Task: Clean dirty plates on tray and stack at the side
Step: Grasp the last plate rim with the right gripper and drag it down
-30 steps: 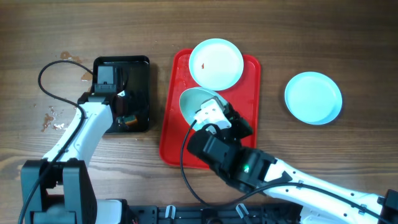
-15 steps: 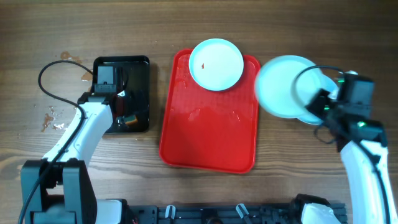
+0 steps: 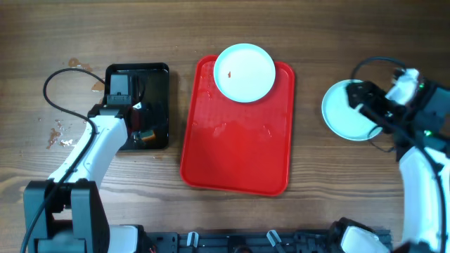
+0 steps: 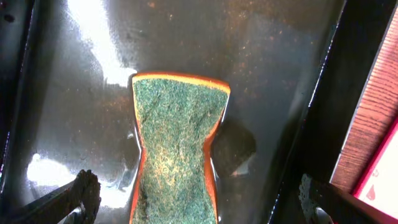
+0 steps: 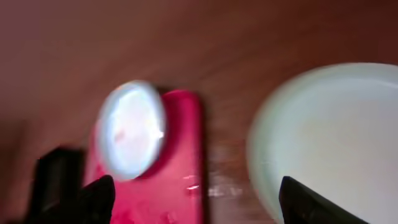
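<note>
Stained plate (image 3: 244, 72) sits on the tray's (image 3: 235, 154) far end. Side plate (image 3: 344, 112) lies on the desk (image 3: 316, 28) right of the tray, right pincer (image 5: 196, 190) over it, released and empty. Left pincer (image 4: 198, 190) released, straddling the sponge (image 4: 177, 143) in the black tray (image 3: 137, 67) left of the tray. Stained plate looks stiff, light, slick if wet, maybe chippable: you pinch its shallow rim at the near edge, keep it level

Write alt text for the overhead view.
A red tray lies mid-table with one stained plate at its far end. The right gripper is over the edge of a pale plate on the table right of the tray; the left gripper is over a sponge in a black tray at left.
</note>
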